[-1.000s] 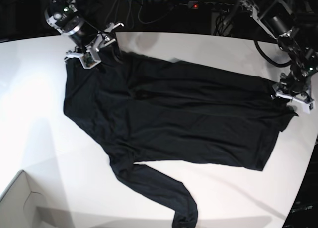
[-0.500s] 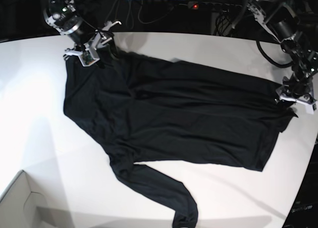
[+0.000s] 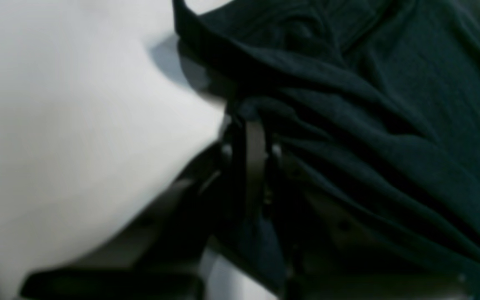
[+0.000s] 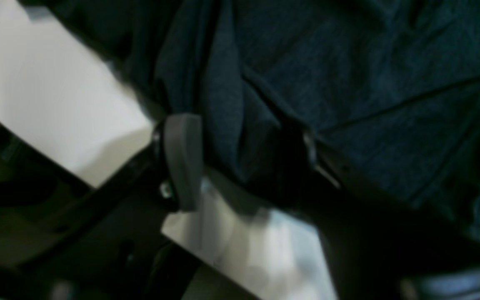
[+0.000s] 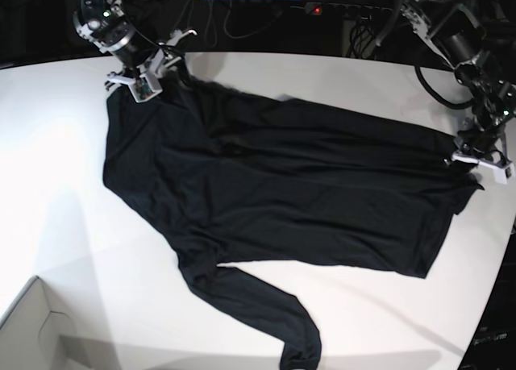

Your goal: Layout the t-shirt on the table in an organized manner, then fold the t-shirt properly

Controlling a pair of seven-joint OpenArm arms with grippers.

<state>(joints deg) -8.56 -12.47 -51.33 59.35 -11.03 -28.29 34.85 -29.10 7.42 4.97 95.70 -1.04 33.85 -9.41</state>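
We're dealing w/ a thin, soft black t-shirt (image 5: 322,201), lying spread but rumpled on the white table (image 5: 72,265), body mid-table, one sleeve trailing toward the near edge in the base view. L gripper (image 3: 246,141) is clenching a pinch of the shirt at its edge, fingers closed w/ cloth bunched betw them. R gripper (image 4: 240,166) is standing w/ its jaws apart, a raised fold of cloth running betw the fingers, so we're not counting that as a grip. Handling-wise we're expecting next to no wt and zero stiffness: fabric is likely following whatever pt we're pulling and sagging everywhere else, so we're not pushing it, only lifting or drawing it taut. Prob not fragile, but thin layers are apt to be slipping out of a shallow pinch, and a single-layer grab is risking peeling the top off the bottom. Best holds, we're judging: outer corners + hem edge, both layers, approx same depth each side. For R we're favoring closing on the ridge already sitting betw the fingers, making sure the tips are catching cloth and not just skimming the tabletop. Then we're tensioning both sides gently and evenly, since a hard tug is likely dragging the whole garment and adding wrinkles.
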